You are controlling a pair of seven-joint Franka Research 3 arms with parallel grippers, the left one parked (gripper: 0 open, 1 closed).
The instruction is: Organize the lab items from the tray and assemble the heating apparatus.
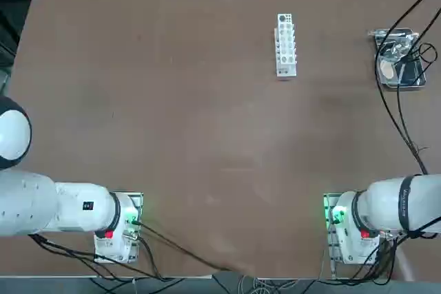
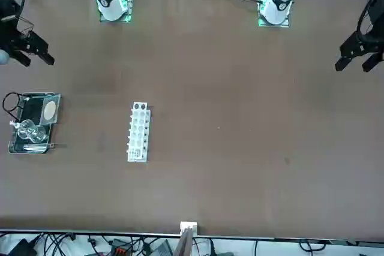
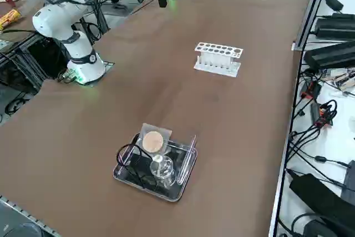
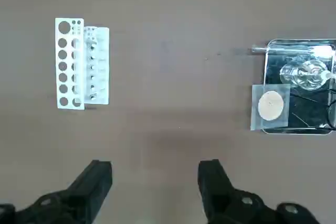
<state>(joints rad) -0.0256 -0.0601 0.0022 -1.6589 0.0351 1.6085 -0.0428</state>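
Right gripper [image 4: 155, 182]: hangs high above bare brown table [image 4: 168, 3], fingers spread wide, nothing between them.
Tray [image 4: 300, 130]: on the table, well apart from the jaws, off to one side of them.
Glass burner [image 4: 307, 73]: lying in the tray.
Mesh square [image 4: 270, 106]: tan centre up, resting over the tray's rim.
Wire tripod [image 3: 128, 156]: black loop at the tray's edge.
White rack [image 4: 81, 64]: alone on the table, off to the jaws' other side, far from the tray.

no readable text, labels or numbers
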